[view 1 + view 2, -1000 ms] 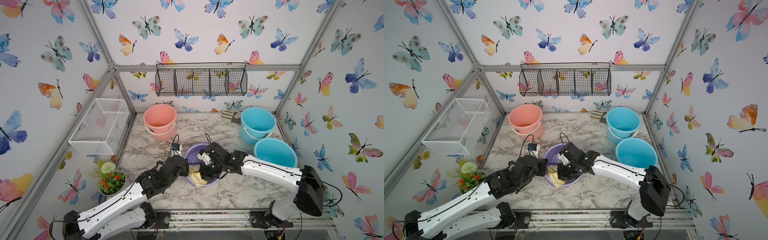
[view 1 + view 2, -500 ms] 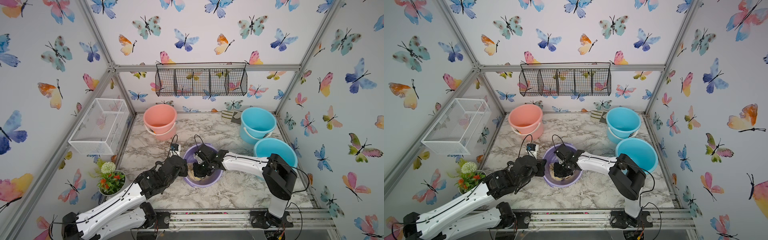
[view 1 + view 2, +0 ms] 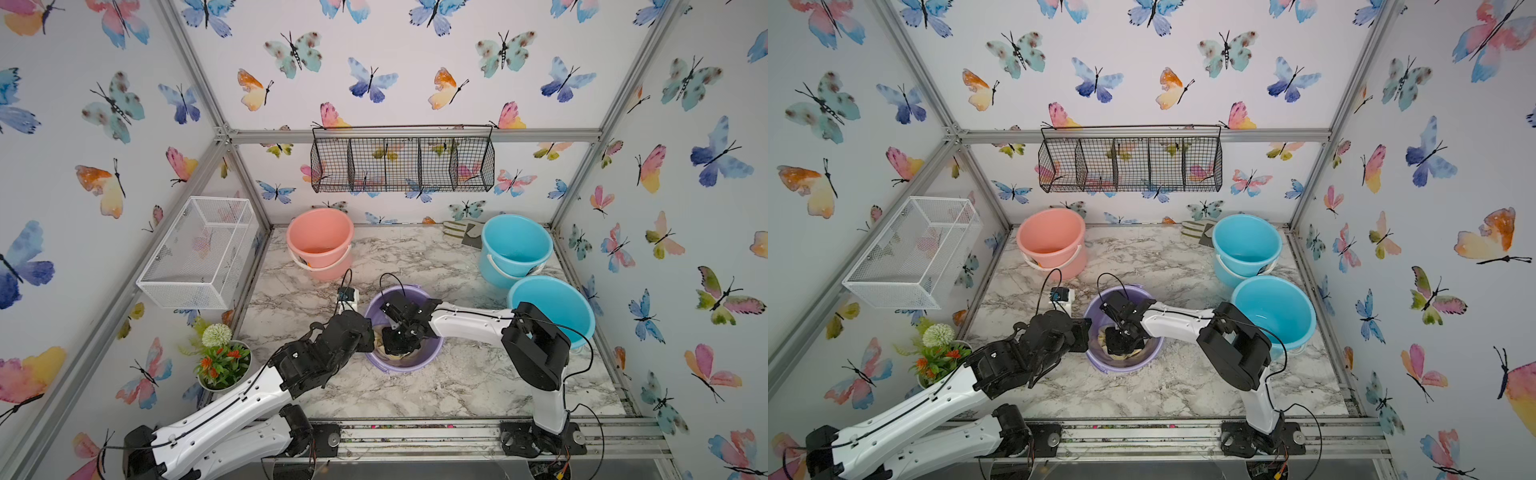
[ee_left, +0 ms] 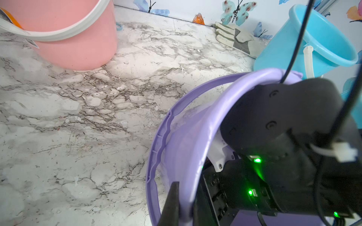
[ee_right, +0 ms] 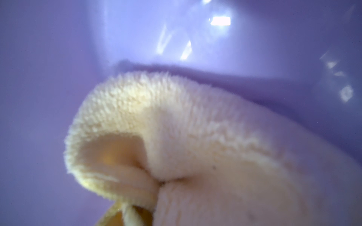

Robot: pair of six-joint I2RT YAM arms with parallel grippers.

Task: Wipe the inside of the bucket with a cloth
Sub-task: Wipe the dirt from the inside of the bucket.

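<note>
Mid-wipe, by the look of it. Down inside the purple bucket [image 3: 432,353] with the right tool [image 3: 397,348], clamped hard on a bunched fold of the cloth [image 5: 176,127]. Pale yellow terry pressed low against the lilac inner wall, right at the wall-floor seam in the right wrist view. Only scraps of it peeking out around the black wrist in both top views.

Across the mouth, the left tool [image 4: 184,212] pinching the rim, one finger outside the wall and one inside, pinning the bucket upright on the marble counter [image 4: 78,137]. Nicely braced.

So: contact made, stroke in hand, coverage so far impossible to judge from here.

Next up, most likely: sweep the wad round the wall and across the floor, pressing all the way. No slackening of that grip, or risk dropping the cloth in a heap. Calls for a firm rim hold too, against sliding or tipping of such light plastic under the push. Tight quarters, with a bulky wrist nearly filling the mouth, so short arcs and careful clearance from the left fingers at the rim.
</note>
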